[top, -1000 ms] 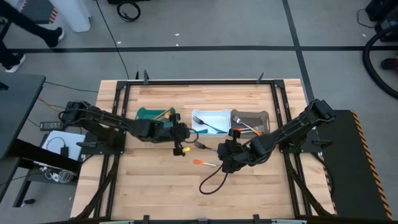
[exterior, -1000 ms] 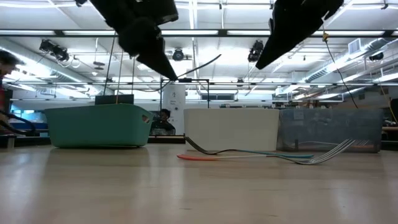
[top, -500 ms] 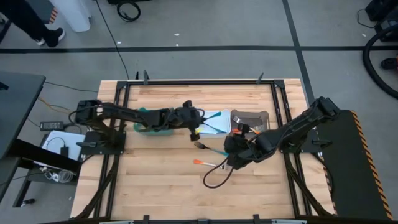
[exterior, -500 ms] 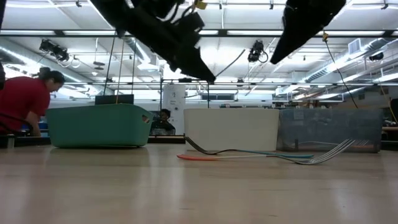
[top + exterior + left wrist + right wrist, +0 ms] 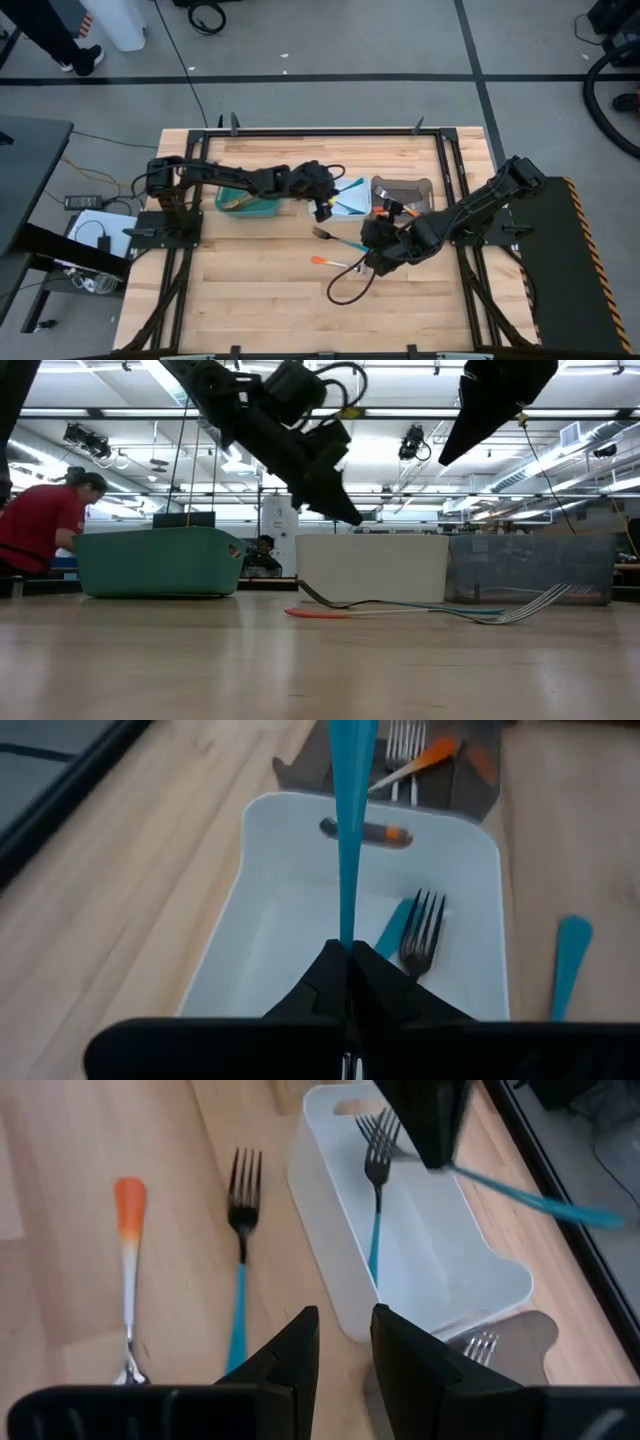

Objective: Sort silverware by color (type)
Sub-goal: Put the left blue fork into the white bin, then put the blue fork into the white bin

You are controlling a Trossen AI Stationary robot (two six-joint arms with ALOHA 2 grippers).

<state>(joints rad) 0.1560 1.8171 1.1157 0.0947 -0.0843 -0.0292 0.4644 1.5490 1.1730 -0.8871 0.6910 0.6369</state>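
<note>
My left gripper [image 5: 347, 958] is shut on a blue-handled utensil [image 5: 350, 810] and hangs over the white bin [image 5: 352, 186], whose floor holds a blue-handled fork [image 5: 420, 925]. My right gripper [image 5: 344, 1355] is open, above the table, near the right end of a blue-handled fork [image 5: 240, 1270] and an orange-handled utensil [image 5: 128, 1270] that lie flat on the wood. The grey bin [image 5: 402, 189] holds orange-handled forks [image 5: 420, 755]. The teal bin [image 5: 245, 204] stands left of the white one. My left gripper pinches the blue-handled utensil between its two fingers [image 5: 325, 975], which come down at a slant from the table's left. The blue handle [image 5: 347, 890] sticks out straight ahead of the fingertips, lifted clear above the white bin. Its head end, with fork tines, shows behind the fingers.
Three bins stand in a row at the table's far middle: teal, white, grey. A black cable [image 5: 345, 285] loops on the wood below my right gripper. People [image 5: 40, 525] move in the room beyond. Bare wood lies toward the near edge.
My left gripper has carried the blue-handled utensil toward the table's right and far side, from in front of the teal bin to over the white bin. My right gripper has shifted slightly toward the right. The utensils on the table have stayed put.
</note>
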